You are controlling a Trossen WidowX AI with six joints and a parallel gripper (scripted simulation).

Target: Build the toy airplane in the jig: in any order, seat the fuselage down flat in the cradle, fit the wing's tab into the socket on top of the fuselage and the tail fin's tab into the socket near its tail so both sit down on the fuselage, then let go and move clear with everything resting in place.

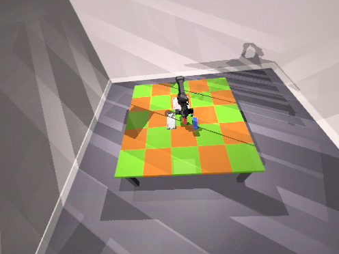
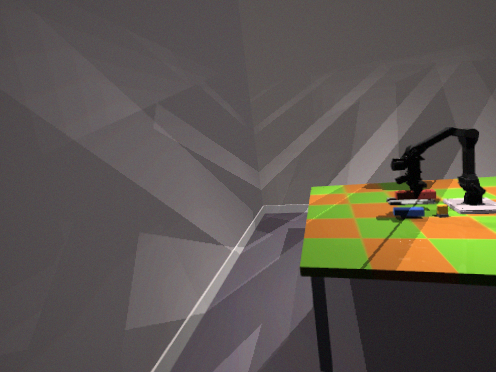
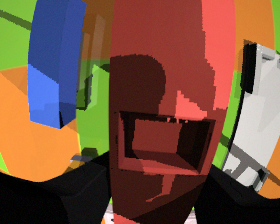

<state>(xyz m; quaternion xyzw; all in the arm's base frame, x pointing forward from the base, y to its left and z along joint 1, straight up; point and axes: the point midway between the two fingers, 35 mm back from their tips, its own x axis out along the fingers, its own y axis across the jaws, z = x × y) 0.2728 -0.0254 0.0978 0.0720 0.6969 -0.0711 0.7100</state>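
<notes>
The red fuselage (image 1: 184, 121) (image 2: 429, 194) (image 3: 145, 30) is held between the fingers of my gripper (image 1: 184, 115) (image 2: 416, 193) (image 3: 156, 156), a little above the table, with its socket opening facing up in the wrist view. The pale grey jig (image 1: 171, 121) (image 2: 411, 202) (image 3: 257, 120) lies beside it, left of the gripper in the top view and right in the wrist view; the fuselage is not in it. The blue wing (image 1: 195, 123) (image 2: 409, 212) (image 3: 45, 60) lies on the other side. The small yellow tail fin (image 2: 442, 210) stands nearer the arm's base; the arm seems to hide it in the top view.
The arm's white base plate (image 1: 175, 103) (image 2: 462, 206) is behind the gripper. The checkered green and orange table (image 1: 184, 136) (image 2: 400, 254) carries everything. The wing and the jig flank the gripper closely on either side.
</notes>
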